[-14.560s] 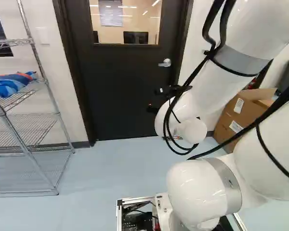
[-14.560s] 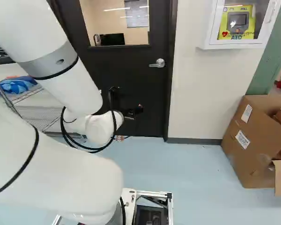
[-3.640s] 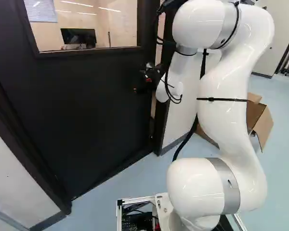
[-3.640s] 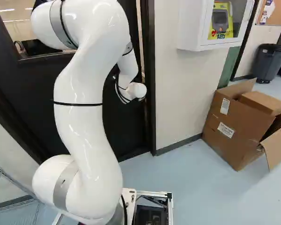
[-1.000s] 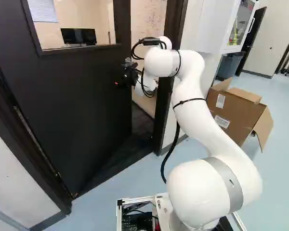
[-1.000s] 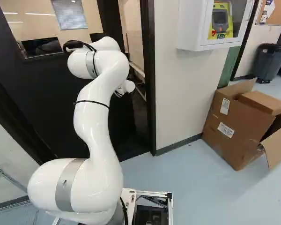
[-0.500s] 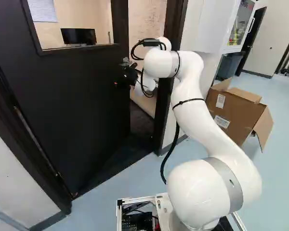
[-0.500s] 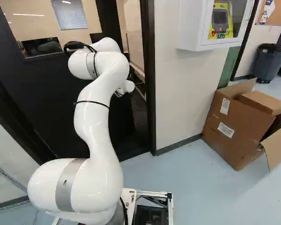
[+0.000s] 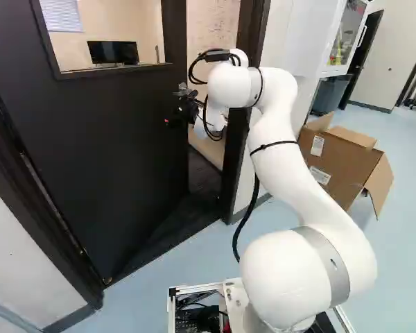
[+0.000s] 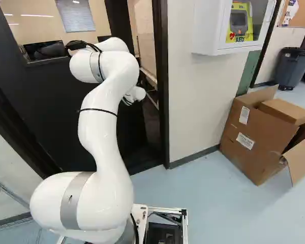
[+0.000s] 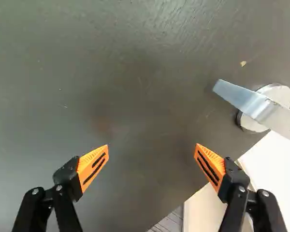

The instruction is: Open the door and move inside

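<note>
Only partly in wrist view; door handle (image 11: 249, 103)

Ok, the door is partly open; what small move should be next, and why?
Probably push the door a little farther inward: the open hand faces its surface, the handle lies outside the fingers, and the gap to the door frame looks narrow.
</note>
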Robot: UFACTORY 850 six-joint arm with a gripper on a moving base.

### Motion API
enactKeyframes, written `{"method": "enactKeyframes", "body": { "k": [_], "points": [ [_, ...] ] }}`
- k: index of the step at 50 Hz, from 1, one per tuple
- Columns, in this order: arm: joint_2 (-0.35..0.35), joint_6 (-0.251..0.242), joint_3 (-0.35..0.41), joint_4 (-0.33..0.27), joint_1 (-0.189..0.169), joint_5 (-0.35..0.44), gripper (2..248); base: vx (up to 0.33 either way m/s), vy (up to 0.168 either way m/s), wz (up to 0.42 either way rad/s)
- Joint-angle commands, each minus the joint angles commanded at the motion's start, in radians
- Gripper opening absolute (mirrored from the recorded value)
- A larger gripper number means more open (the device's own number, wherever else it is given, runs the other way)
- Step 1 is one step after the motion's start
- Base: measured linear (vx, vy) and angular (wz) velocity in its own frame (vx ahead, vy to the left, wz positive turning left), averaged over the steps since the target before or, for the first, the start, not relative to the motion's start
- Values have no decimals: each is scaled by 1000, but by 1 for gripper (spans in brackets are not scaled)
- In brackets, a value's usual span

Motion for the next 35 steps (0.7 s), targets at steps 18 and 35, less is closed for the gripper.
{"method": "enactKeyframes", "body": {
  "k": [18, 35],
  "points": [
    [68, 0, 101, 38, 3, 0, 247, 0, 0, 0],
    [147, 0, 215, 94, 7, 0, 247, 0, 0, 0]
  ]
}}
